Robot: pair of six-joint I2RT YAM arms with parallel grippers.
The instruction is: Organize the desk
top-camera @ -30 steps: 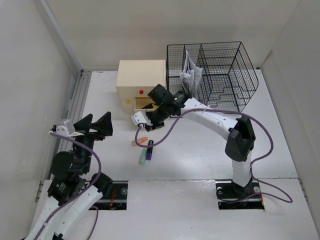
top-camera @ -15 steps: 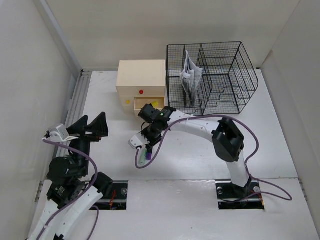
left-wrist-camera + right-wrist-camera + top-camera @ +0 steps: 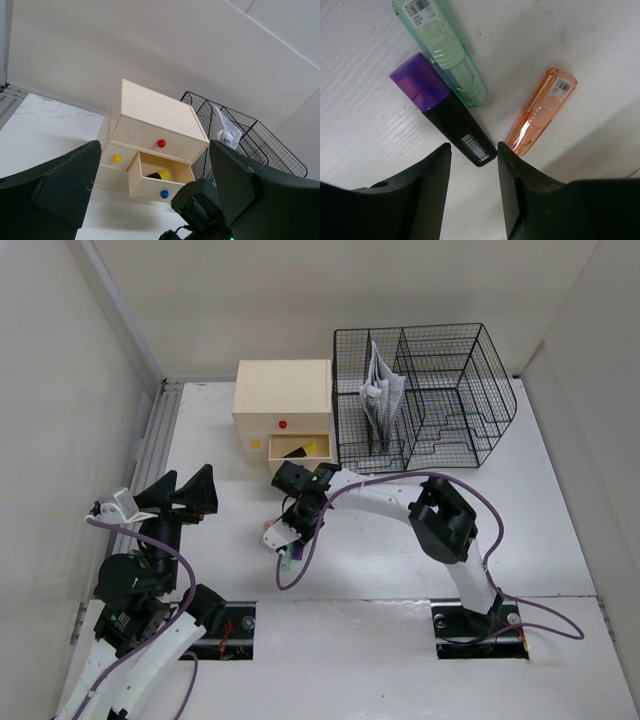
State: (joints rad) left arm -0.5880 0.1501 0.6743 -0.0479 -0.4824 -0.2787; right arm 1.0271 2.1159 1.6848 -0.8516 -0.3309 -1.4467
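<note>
Right end effector [image 3: 472,150]: jaws partly apart, gripping nothing, one finger on each side of the barcoded end of the black marker [image 3: 445,112]; it sat in front of the drawer box [image 3: 283,400], on the arm-base side.
Left end effector [image 3: 155,150]: jaws wide, empty, raised in front of and to the left of the drawer box and facing it.
Count, end effectors: two.
Count, pens: three, namely the purple-capped black marker, one green highlighter [image 3: 445,52] and one orange highlighter [image 3: 540,112].
Count, storage: one drawer box and one wire rack [image 3: 440,390], the rack just right of the box and holding papers [image 3: 382,390].
Surface [image 3: 560,520]: white, lying directly under the right end effector and carrying all three pens, the drawer box and the rack.
Right wrist view only: green highlighter alongside the marker, orange one apart on its other side.
Left wrist view only: three knobs on the box, red [image 3: 161,143], yellow [image 3: 116,158] and blue [image 3: 164,193]; the blue-knobbed drawer [image 3: 150,186] stood open with a yellow-and-black item [image 3: 159,175] inside.
Top view only: both arms together; the pens were mostly hidden under the right end effector.
</note>
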